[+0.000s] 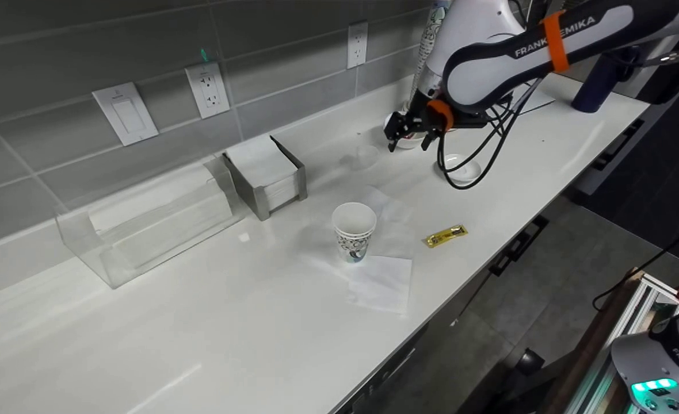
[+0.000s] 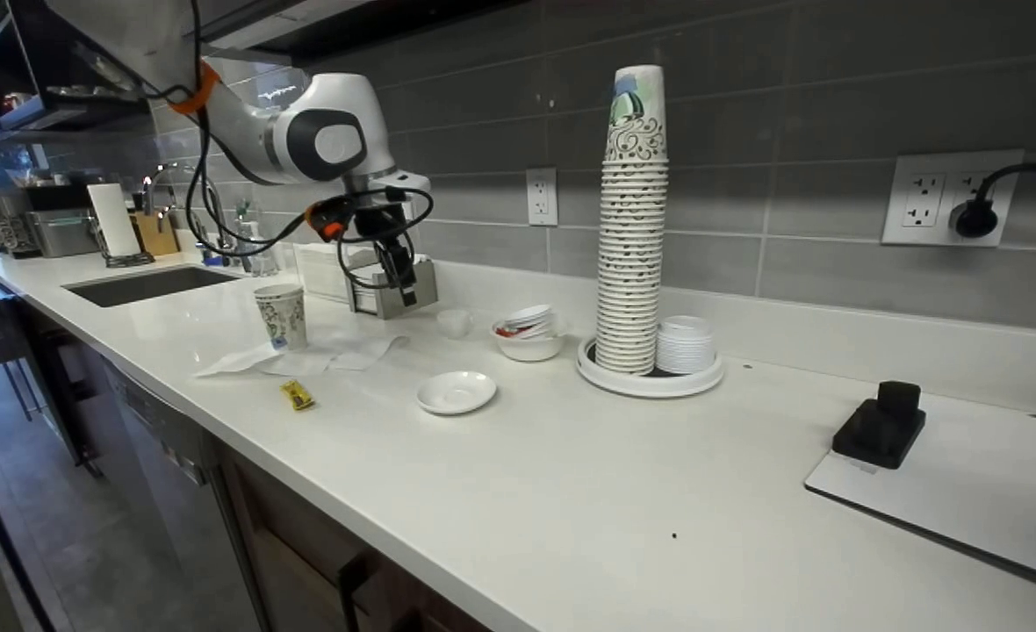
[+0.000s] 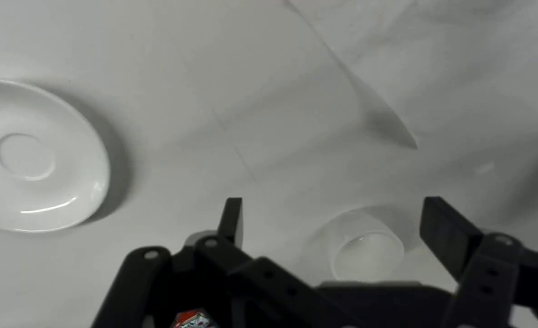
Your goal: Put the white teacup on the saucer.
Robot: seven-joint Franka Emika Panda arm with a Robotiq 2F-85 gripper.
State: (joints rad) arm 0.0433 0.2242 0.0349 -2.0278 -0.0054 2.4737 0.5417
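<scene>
The white teacup is a small, low, translucent-looking cup standing upright on the counter; no reddish mark shows on it. It also shows in both exterior views, beside a white bowl. The saucer is a shallow round white dish lying bare on the counter, nearer the front edge than the cup. It also shows in an exterior view, partly behind cables, and at the left of the wrist view. My gripper is open and empty, above the counter, with the cup seen between its fingers, untouched.
A white bowl holds small white items and red packets. A tray bears a tall stack of paper cups. A paper cup stands on napkins near a yellow packet. A napkin holder stands along the wall.
</scene>
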